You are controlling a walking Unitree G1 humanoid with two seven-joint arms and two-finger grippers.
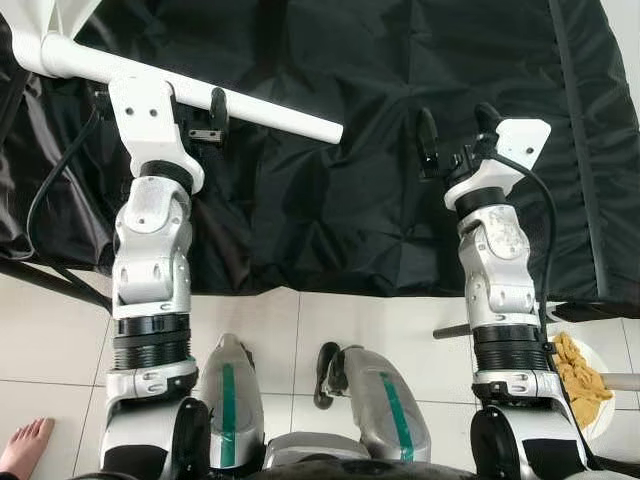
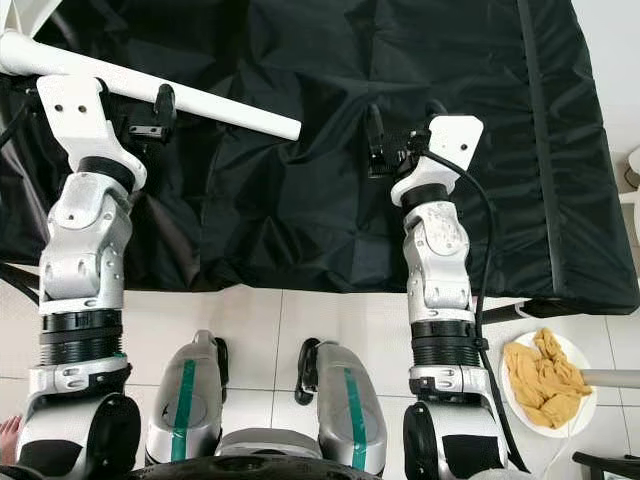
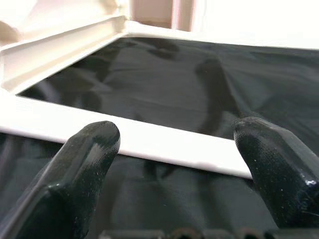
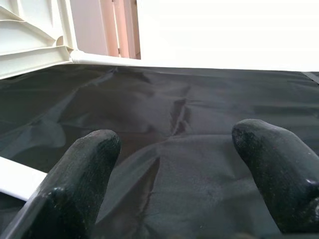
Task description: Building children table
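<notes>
The left gripper [image 1: 205, 118] has its two black fingers [image 3: 89, 149] spread apart, released and grasping nothing, with the white table leg [image 1: 250, 108] lying across the gap just ahead of them. The right gripper [image 1: 455, 135] is likewise released, its fingers [image 4: 84, 164] wide apart above bare black cloth [image 1: 380, 150], well apart from the leg's free end. The leg is a long white tube that runs from a white table part [image 1: 55, 25] at the far left corner out over the cloth-draped counter, ending between the two arms. The step in hand looks like taking hold of that leg with the left fingers. To do it well, I would bring the fingers down so they straddle the tube squarely, one on each side, and close across its round middle rather than near its free end, since a smooth tube can roll or slip out of a skewed pinch. The slack, wrinkled cloth may snag a fingertip, so the lower finger should slide under the tube cleanly. The right gripper could then steady the free end. On the tiled floor [image 2: 300, 330] to the right sits a white plate [image 2: 515, 395] with a yellow cloth [image 2: 545, 375], clear of the work.
</notes>
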